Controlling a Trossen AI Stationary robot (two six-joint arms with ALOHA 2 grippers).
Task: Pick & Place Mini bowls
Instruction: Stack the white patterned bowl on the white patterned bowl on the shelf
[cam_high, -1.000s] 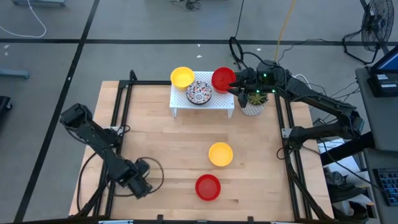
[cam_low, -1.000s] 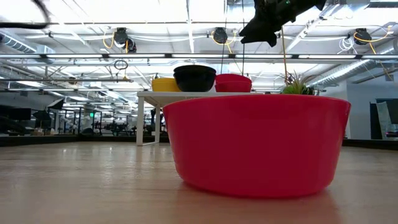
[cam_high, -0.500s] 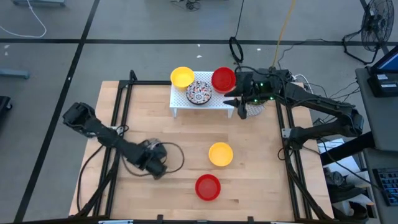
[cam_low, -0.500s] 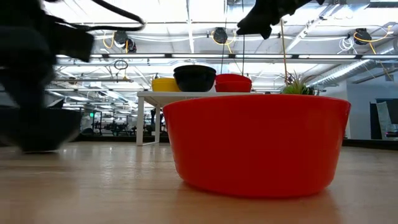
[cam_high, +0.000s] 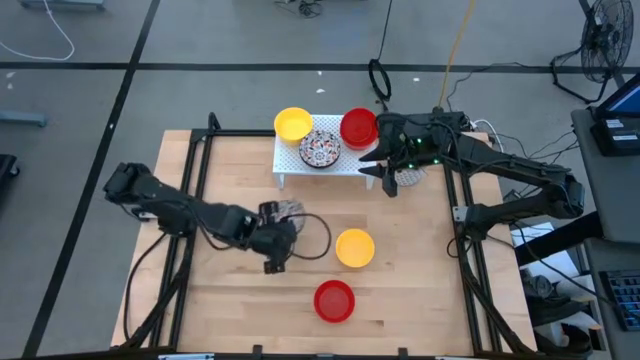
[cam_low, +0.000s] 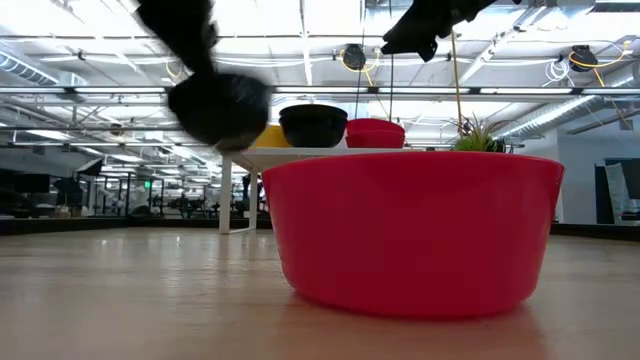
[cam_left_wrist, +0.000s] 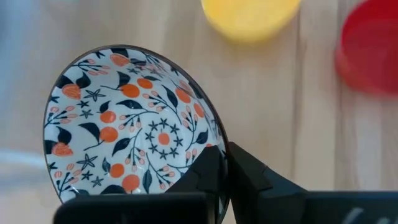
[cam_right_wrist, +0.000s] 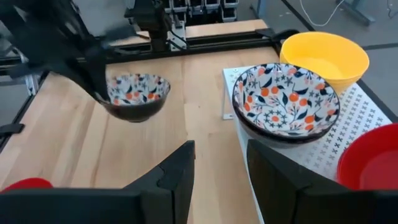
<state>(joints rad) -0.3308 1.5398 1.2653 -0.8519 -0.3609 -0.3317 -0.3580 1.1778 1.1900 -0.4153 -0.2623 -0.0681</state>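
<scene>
The left tool (cam_high: 275, 236) is clamped on the rim of a small round bowl with a white, orange-red and dark floral pattern (cam_left_wrist: 134, 127), carried above the pale wooden desk (cam_high: 250, 290) in front of the white perforated rack (cam_high: 352, 166). From above, this bowl is mostly hidden by the arm. The left wrist view shows its whole patterned inside and the dark fingers (cam_left_wrist: 205, 174) pinching its edge. The right wrist view adds that it hangs clear of the desk, dark on the outside.

On the rack stand three bowls in a row: a plain yellow bowl (cam_high: 293, 124), a second patterned bowl (cam_high: 321, 149) and a plain red bowl (cam_high: 358, 127). The low view shows the middle one only as a dark shape (cam_low: 313, 125), its pattern out of sight.

In front of the rack, on the desk, sit a loose yellow bowl (cam_high: 354, 247) and, farther from the rack, a loose red bowl (cam_high: 334, 300). That red bowl looms large in the low view (cam_low: 410, 230), hiding the loose yellow one. The carried bowl is just beside the loose yellow bowl, on the left arm's side.

The right tool (cam_high: 385, 165) hovers at the red-bowl end of the rack, next to a white pot with a green plant (cam_high: 408, 176). Its fingers (cam_right_wrist: 177, 171) stand apart with nothing between them.
</scene>
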